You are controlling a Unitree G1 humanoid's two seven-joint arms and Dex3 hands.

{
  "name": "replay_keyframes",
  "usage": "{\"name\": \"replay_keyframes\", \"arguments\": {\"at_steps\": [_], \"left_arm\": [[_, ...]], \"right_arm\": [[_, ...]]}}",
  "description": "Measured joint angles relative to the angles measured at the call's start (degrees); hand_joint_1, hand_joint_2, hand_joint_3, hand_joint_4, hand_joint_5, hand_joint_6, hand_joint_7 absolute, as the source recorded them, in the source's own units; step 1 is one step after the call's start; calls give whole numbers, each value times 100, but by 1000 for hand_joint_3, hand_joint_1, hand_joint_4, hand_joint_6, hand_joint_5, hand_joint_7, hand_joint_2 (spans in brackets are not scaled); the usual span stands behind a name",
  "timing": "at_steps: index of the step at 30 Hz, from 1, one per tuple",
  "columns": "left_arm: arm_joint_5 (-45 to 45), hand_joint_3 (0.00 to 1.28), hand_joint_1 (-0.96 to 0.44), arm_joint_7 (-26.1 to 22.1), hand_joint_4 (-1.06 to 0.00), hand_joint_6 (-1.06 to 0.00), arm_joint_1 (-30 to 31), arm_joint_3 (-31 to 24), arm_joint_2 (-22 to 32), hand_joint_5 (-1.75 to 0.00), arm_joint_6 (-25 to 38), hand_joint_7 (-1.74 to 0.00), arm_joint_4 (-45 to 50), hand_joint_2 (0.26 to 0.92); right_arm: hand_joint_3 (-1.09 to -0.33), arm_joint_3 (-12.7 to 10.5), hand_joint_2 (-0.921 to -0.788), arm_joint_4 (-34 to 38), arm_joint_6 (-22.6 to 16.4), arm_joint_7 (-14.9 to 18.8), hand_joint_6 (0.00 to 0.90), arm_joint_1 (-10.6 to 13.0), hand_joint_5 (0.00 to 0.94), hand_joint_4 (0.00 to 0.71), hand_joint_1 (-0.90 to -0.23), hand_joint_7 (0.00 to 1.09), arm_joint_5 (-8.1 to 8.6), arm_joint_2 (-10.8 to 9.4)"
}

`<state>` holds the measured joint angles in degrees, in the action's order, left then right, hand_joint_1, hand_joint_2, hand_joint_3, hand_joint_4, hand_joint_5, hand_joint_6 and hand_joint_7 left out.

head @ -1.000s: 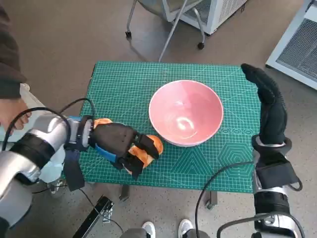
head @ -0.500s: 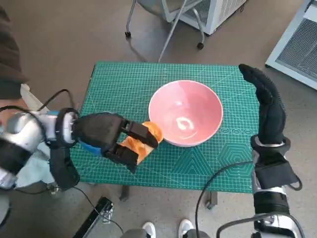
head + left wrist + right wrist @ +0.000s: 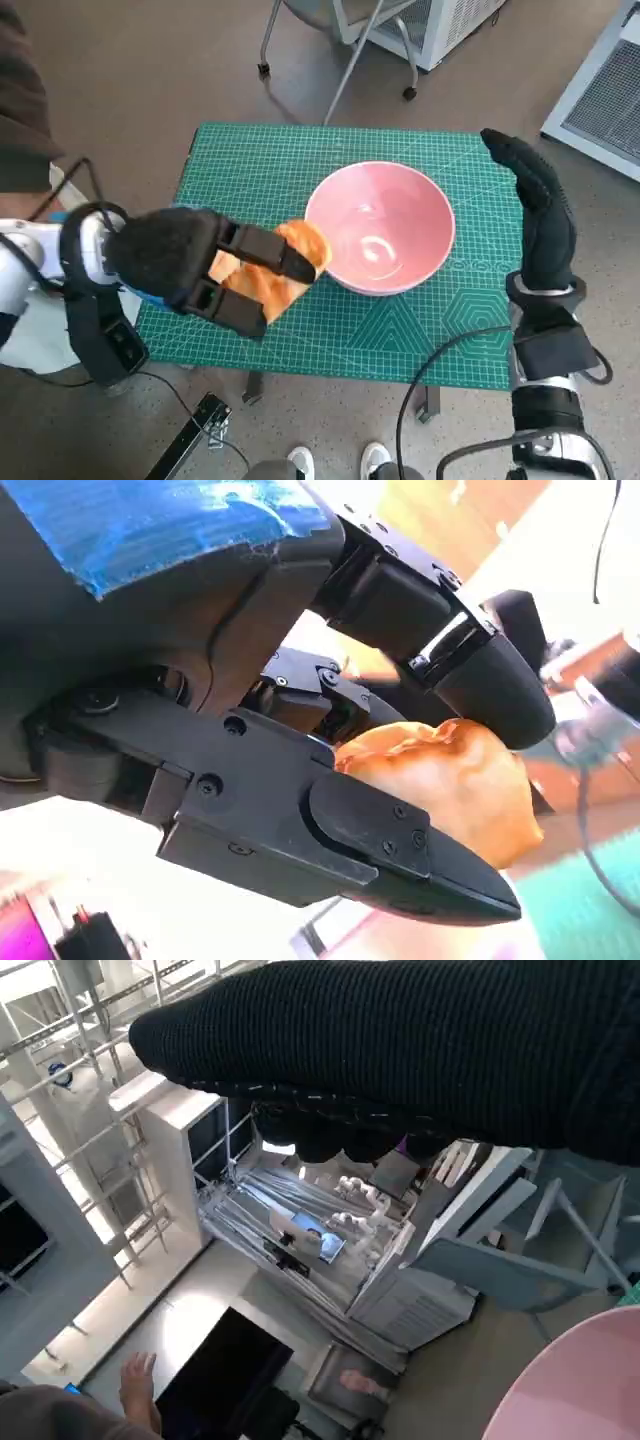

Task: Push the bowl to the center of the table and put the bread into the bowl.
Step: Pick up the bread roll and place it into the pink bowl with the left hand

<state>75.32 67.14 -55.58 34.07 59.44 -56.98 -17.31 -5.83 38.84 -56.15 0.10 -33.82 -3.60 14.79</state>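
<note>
Left hand (image 3: 200, 268) gripping bread (image 3: 280, 265), seemingly raised

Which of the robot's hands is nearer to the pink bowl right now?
Left. The left hand holds the bread right at the pink bowl's rim; the right hand stands apart off its other side.

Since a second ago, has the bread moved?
Yes. The bread, held in the left hand, has been lifted off the mat almost straight up beside the bowl, which stays put; it now hangs beside the bowl's rim.
</note>
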Motion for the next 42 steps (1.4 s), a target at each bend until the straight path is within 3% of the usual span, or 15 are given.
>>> {"name": "replay_keyframes", "arguments": {"at_steps": [6, 11, 18, 24, 32, 39, 42], "left_arm": [[-18, 18, -4, -264, -829, -850, -244, -138, -466, -907, -5, -1030, -224, 862], [16, 9, -5, -401, -840, -890, -587, -125, -1035, -864, 40, -1011, -580, 857], [178, 20, -3, -347, -753, -740, -1353, 228, -1993, -954, 267, -1182, -1778, 905], [241, 64, -3, -416, -643, -691, -1828, 646, -2795, -1079, 420, -1233, -3133, 919], [-100, 101, -3, -1556, -603, -651, -2095, 891, -3658, -1084, 683, -1308, -4565, 920], [-586, 132, -2, -2558, -587, -602, -2114, 881, -4024, -1084, 935, -1373, -5119, 921], [-824, 184, -2, -3199, -504, -566, -2114, 846, -4140, -1181, 1064, -1399, -5229, 921]], "right_arm": [[-745, -3, -921, 16, -2, -4, 72, -17, 0, 334, -575, 780, -11, -6], [-742, -7, -921, 28, -17, -4, 71, -34, 1, 334, -577, 782, -8, -5], [-740, -3, -921, 58, -45, -3, 69, -71, 0, 334, -577, 786, -2, -16], [-739, -6, -921, 72, -57, -2, 68, -72, 0, 334, -577, 787, 6, -12], [-737, -19, -921, 69, -61, 6, 68, -62, 0, 330, -573, 784, 17, 22], [-735, -43, -921, 36, -72, 10, 71, -37, 1, 329, -577, 777, 25, 66], [-733, -62, -921, 8, -73, 10, 73, -20, 4, 336, -584, 773, 28, 79]]}}
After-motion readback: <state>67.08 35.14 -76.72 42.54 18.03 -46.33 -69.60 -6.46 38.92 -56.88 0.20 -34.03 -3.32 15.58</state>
